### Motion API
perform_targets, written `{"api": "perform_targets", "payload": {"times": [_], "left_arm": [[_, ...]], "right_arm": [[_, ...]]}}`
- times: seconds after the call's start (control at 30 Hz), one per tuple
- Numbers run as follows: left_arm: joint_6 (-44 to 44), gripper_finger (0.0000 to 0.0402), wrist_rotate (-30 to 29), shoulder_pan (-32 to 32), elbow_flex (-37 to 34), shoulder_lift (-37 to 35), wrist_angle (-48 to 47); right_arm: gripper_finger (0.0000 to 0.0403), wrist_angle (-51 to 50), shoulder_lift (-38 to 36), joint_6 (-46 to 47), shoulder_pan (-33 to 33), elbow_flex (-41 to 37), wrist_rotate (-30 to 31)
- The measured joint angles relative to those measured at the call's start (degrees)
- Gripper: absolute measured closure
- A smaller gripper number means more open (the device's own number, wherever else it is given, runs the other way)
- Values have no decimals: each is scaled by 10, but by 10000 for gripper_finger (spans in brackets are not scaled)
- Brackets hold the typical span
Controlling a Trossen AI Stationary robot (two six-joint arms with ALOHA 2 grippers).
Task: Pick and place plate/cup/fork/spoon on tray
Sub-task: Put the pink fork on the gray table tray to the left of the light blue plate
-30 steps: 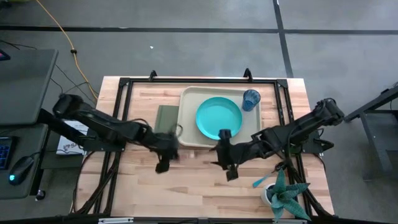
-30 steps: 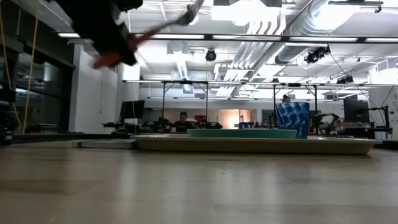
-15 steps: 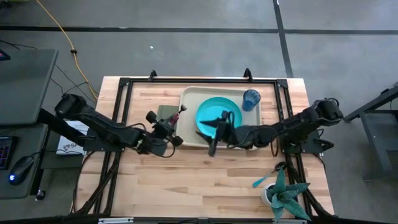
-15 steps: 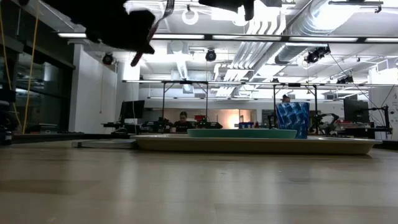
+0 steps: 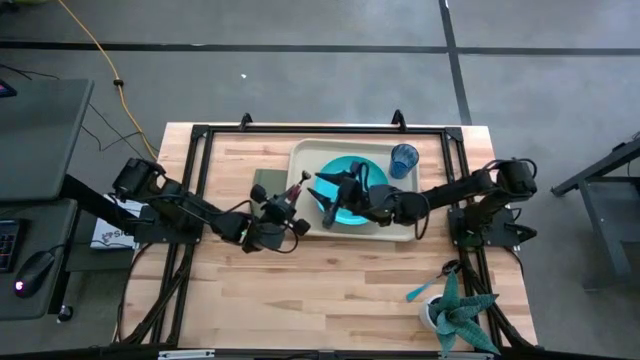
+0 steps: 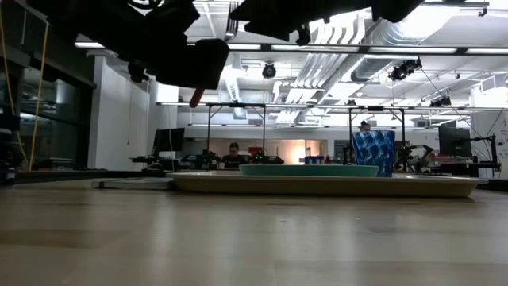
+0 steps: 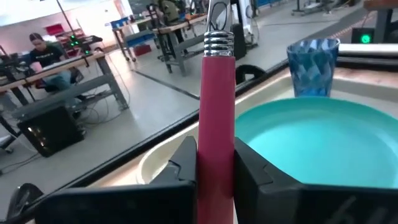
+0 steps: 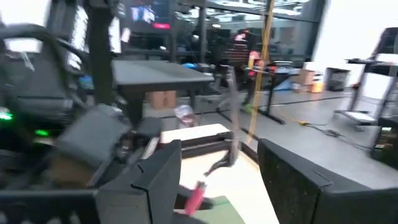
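Observation:
My left gripper (image 5: 279,211) is shut on the fork (image 5: 294,190), whose pink handle (image 7: 216,124) is held in the air by the left rim of the cream tray (image 5: 303,160). The turquoise plate (image 5: 362,178) and the blue cup (image 5: 404,160) rest on the tray. My right gripper (image 5: 328,203) hangs open and empty over the plate's left part, facing the fork (image 8: 198,194). The blue-handled spoon (image 5: 424,290) lies on the table at the near right, beside the plant. My left gripper pinches the fork's pink handle (image 7: 215,163) between its two fingers, below the silver collar (image 7: 218,43). The fork is lifted clear. Its tines point up and toward the tray, and the handle's pink end (image 6: 194,98) sticks out below the fingers.
An olive-green pad (image 5: 264,186) lies left of the tray, under my left gripper. A teal spiky plant in a white pot (image 5: 458,315) stands at the near right corner. Bare wood spans the near half of the table (image 5: 320,300). People sit at benches in the room behind.
My left gripper has gone toward the far edge and right, up to the tray's left rim, and has turned, so the fork stands more upright. My right gripper has gone from the near middle toward the far edge and left, over the plate, and has turned toward the fork.

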Motion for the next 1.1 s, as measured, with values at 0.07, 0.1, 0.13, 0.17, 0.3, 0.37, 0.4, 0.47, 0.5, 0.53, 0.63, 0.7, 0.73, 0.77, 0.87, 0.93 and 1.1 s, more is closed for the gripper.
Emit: {"api": "perform_targets", "payload": {"times": [0.07, 0.1, 0.13, 0.17, 0.3, 0.37, 0.4, 0.47, 0.5, 0.53, 0.63, 0.7, 0.73, 0.77, 0.87, 0.93, 1.1], "left_arm": [[-1, 382, 1, -1, 0, 0, 3], [-4, 382, 1, -2, 0, 0, 3], [-4, 382, 2, -4, 0, 0, 5], [-4, 382, 3, -5, 0, 0, 11], [-1, 382, 15, -7, 0, 0, 22], [-5, 382, 22, -5, 0, 0, 22], [-11, 382, 27, -3, 0, 0, 22], [-15, 382, 43, 1, 0, 0, 22], [-15, 382, 49, 3, 0, 0, 22], [-15, 382, 54, 4, 0, 0, 22], [-15, 382, 62, 7, 0, 0, 22], [-15, 382, 67, 9, 0, 0, 22], [-15, 382, 69, 10, 0, 0, 22], [-15, 382, 69, 10, 0, 0, 22], [-16, 379, 69, 10, 0, 0, 21], [-14, 371, 68, 9, 0, 0, 21], [52, 329, 67, 7, 1, -12, 17]], "right_arm": [[199, 0, 3, -14, -1, 5, 22], [199, 1, 3, -19, -2, 8, 34], [199, 3, 3, -19, -5, 9, 39], [199, 4, 3, -18, -8, 9, 41], [199, 15, 3, -2, -19, 8, 15], [199, 10, 3, 20, -25, 8, -9], [199, 10, 3, 24, -27, 8, -15], [199, 12, 3, 25, -31, 8, -18], [199, 11, 3, 25, -33, 8, -19], [201, 10, 3, 25, -34, 8, -19], [225, 10, 3, 25, -39, 8, -19], [260, 9, 3, 25, -41, 8, -20], [283, 9, 3, 25, -42, 8, -22], [310, 7, 3, 25, -44, 8, -24], [385, -1, 3, 23, -46, 8, -34], [386, -3, 3, 21, -46, 8, -28], [398, -17, -10, -3, -46, 8, -16]]}}
